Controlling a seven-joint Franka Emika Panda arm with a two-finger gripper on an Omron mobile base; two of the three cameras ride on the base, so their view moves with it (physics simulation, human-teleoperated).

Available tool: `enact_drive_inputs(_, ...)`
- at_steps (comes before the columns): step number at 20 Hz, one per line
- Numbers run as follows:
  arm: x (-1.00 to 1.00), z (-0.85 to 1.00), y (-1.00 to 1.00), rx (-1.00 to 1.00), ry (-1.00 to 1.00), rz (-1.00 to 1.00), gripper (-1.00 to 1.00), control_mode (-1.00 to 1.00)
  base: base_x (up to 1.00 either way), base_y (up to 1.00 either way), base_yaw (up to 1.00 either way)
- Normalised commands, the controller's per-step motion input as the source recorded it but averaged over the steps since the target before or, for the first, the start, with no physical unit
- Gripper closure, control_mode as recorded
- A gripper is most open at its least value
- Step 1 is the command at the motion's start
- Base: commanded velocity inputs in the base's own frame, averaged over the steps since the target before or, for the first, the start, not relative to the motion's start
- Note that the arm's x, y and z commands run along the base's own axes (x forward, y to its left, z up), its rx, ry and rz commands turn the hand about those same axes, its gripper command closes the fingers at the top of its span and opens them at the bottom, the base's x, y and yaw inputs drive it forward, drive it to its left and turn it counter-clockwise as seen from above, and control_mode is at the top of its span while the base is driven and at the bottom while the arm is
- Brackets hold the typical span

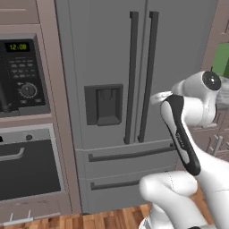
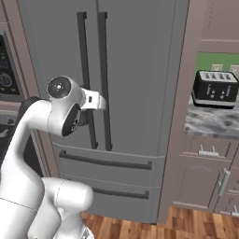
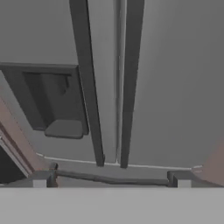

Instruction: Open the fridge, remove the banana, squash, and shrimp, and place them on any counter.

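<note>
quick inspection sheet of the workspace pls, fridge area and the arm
surface: marbled counter right of the fridge, bearing a black toaster
job's things: fridge with both doors shut and both drawers closed; its two dark handles run side by side; dispenser recess in the left door; banana, squash and shrimp nothing seen
clutter: nothing seen
grippers: gripper open, holding nothing, facing the door handles; fingers apart
cables: nothing seen
surroundings: microwave with lit clock above a wall oven left of the fridge, mauve-brown cabinets, wood floor

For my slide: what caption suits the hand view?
Open gripper facing the closed fridge and its two dark handles.
</note>
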Motion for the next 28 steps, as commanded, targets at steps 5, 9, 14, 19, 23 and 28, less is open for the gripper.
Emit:
enact_drive_inputs(5, 0.09, 0.23, -0.22, 0.05, -0.2, -0.02, -1.0, -1.0, 0.0, 0.0, 0.0)
enact_drive_inputs(9, 0.31, 0.16, -0.15, 0.05, -0.13, -0.12, -1.0, -1.0, 0.0, 0.0, 0.0)
enact_drive_inputs(14, 0.05, 0.2, -0.04, 0.03, -0.1, -0.13, -1.0, -1.0, 0.0, 0.0, 0.0)
enact_drive_inputs(19, 0.21, 0.15, -0.07, 0.1, 0.0, -0.09, -1.0, -1.0, 0.0, 0.0, 0.0)
enact_drive_inputs(23, 0.44, 0.04, -0.19, 0.13, 0.05, -0.04, -1.0, -1.0, 0.0, 0.0, 0.0)
enact_drive_inputs(28, 0.59, 0.06, -0.09, 0.09, 0.04, 0.0, -1.0, -1.0, 0.0, 0.0, 0.0)
